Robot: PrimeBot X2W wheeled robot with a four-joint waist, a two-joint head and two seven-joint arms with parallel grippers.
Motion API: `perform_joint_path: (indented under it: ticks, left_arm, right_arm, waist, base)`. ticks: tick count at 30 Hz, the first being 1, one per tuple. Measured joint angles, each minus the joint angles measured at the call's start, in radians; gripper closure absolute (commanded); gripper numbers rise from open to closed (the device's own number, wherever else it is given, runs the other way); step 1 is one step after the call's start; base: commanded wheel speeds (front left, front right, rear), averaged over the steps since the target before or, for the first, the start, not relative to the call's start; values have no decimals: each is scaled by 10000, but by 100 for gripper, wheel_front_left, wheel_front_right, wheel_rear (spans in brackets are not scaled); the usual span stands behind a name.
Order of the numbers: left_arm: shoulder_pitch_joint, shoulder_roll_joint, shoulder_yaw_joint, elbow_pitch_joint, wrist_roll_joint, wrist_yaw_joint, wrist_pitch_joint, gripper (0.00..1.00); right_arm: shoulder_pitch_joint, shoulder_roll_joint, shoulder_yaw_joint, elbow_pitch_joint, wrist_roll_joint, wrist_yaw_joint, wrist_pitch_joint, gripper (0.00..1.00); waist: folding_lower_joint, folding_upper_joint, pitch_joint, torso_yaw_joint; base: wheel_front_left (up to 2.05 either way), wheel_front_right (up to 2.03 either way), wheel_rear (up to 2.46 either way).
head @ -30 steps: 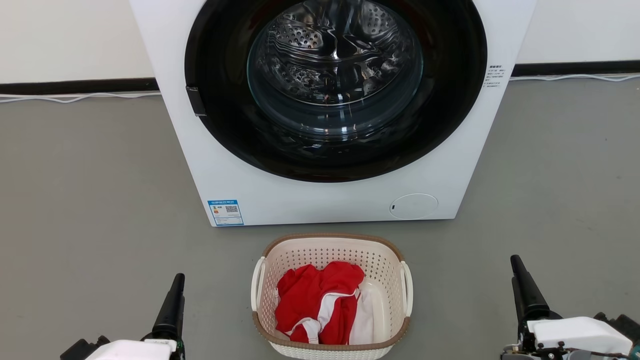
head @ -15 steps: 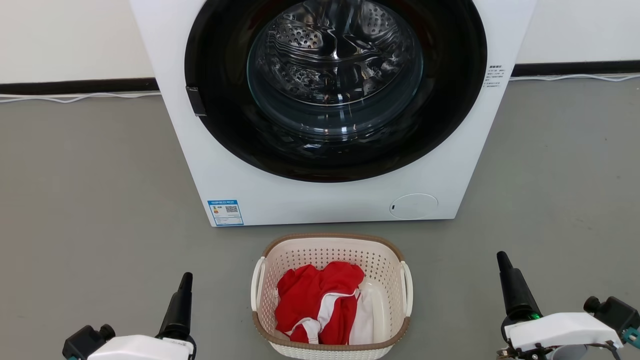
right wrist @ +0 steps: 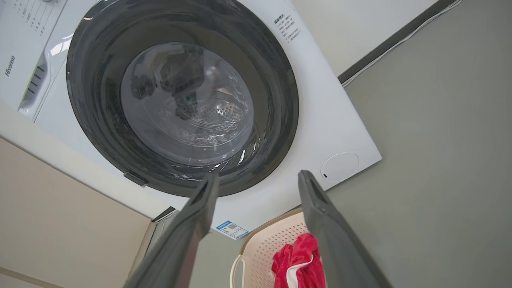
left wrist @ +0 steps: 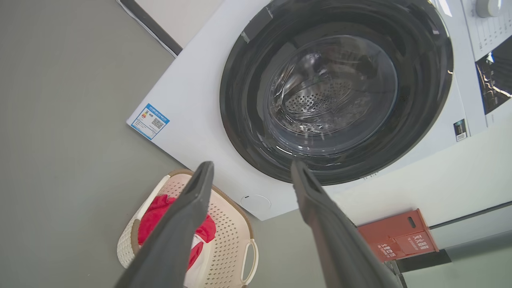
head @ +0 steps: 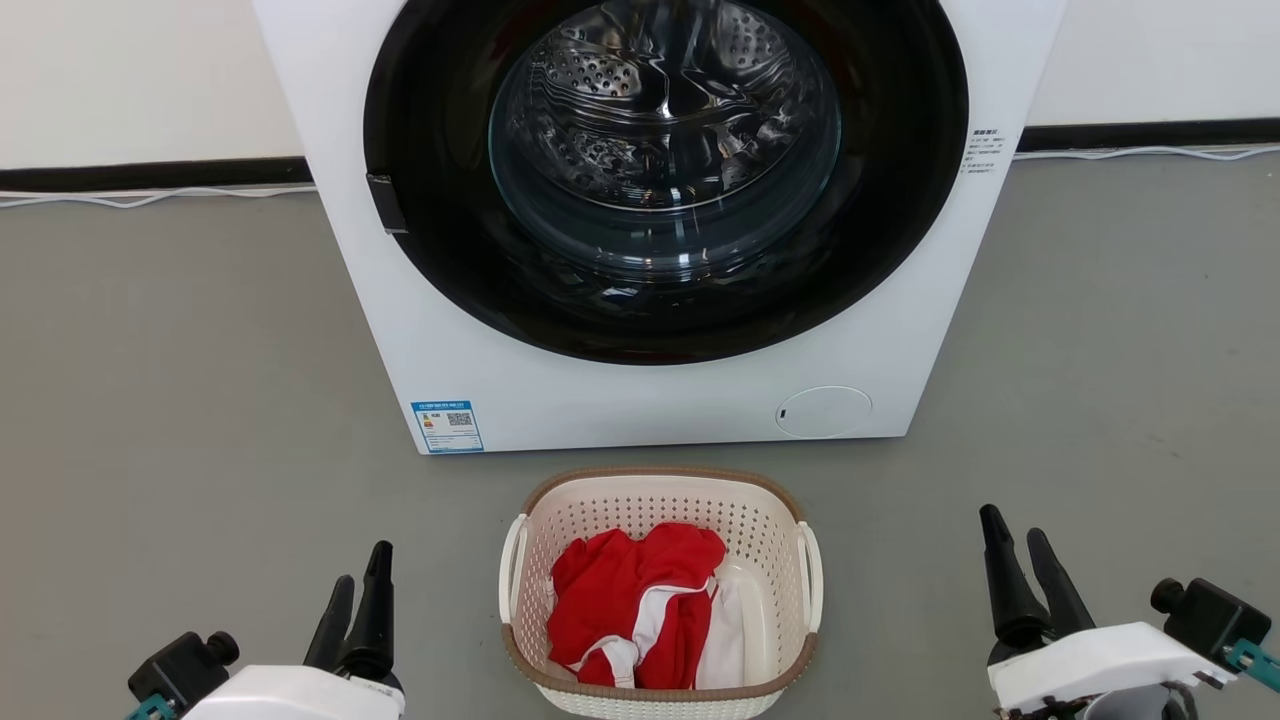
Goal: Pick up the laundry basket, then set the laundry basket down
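Left hand (head: 363,562) and right hand (head: 1012,522) flank the laundry basket (head: 660,497), both spread and empty; it looks light, stiff plastic, best gripped by its loop handles (head: 814,575).

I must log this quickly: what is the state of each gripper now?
Left gripper: open, holding nothing.
Right gripper: open, holding nothing.
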Motion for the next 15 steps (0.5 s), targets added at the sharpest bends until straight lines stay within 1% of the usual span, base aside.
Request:
perform_joint_path:
  ticks: [15]
  left_arm:
    - [12, 13, 8, 38, 2205, 0, -445, 0]
  right_arm:
    - [-18, -84, 136, 249, -2084, 2, -441, 0]
  waist:
    - [-1, 0, -3, -12]
  base:
    - [0, 0, 0]
